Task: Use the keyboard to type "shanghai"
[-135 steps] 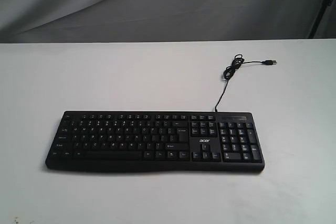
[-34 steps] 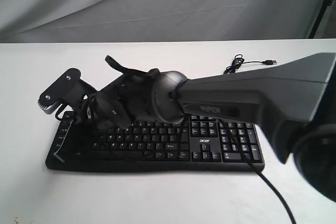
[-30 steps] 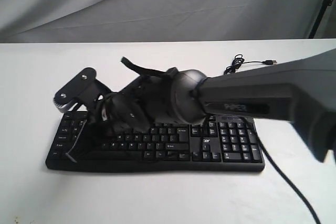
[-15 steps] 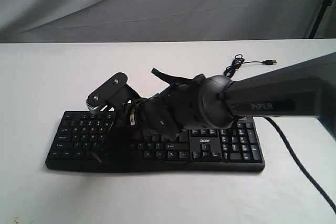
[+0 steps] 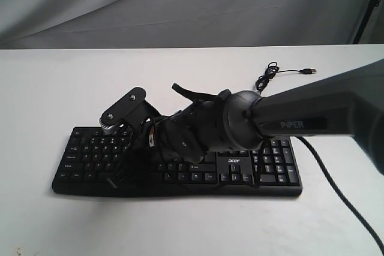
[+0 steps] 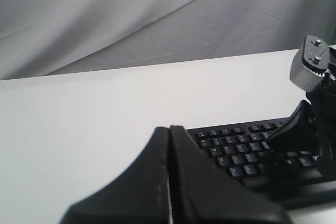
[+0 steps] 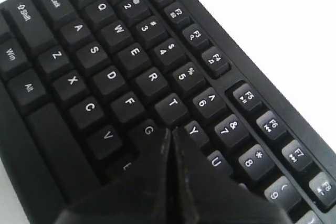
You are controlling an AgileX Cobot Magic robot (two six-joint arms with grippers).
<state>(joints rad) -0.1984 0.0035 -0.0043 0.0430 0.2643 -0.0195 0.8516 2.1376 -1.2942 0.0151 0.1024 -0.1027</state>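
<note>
The black keyboard (image 5: 271,166) lies across the front of the white table, its acer logo just visible under the arm. My right gripper (image 5: 126,163) reaches across from the right and hangs shut over the left half of the letter keys. In the right wrist view its closed tip (image 7: 170,130) points between the G, T and Y keys of the keyboard (image 7: 105,72); I cannot tell whether it touches one. My left gripper (image 6: 169,128) is shut and empty, off the keyboard's (image 6: 231,150) left end and outside the exterior view.
The thin black cable (image 5: 262,81) coils behind the keyboard and ends in a loose USB plug (image 5: 309,71). A grey cloth backdrop (image 5: 180,4) hangs behind the table. The right arm's cable (image 5: 336,193) trails over the table at the front right.
The right arm entered, reached to the keyboard's left end, then swept right along the letter keys. In the last half second it barely shifted. The keyboard stayed put.
</note>
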